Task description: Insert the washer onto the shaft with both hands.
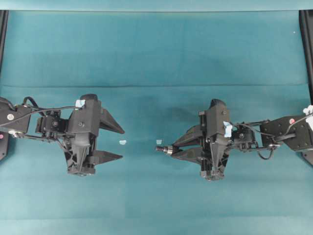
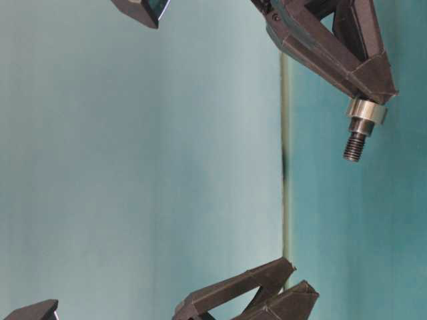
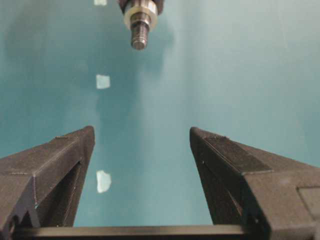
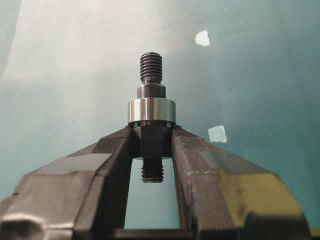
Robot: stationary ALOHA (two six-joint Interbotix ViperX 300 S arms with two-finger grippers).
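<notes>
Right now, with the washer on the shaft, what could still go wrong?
1. The right gripper pinches the shaft only at its fingertips; it might slip or tilt.
2. Nothing holds the washer beyond the shaft step; tipping the threaded end down may let it slide off.
3. The left gripper is open and empty, aimed at the shaft; moving closer could knock it.

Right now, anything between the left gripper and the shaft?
Nothing visible. The left gripper is open and empty, with only bare cloth before the shaft, which the right gripper holds with the washer already on it.
</notes>
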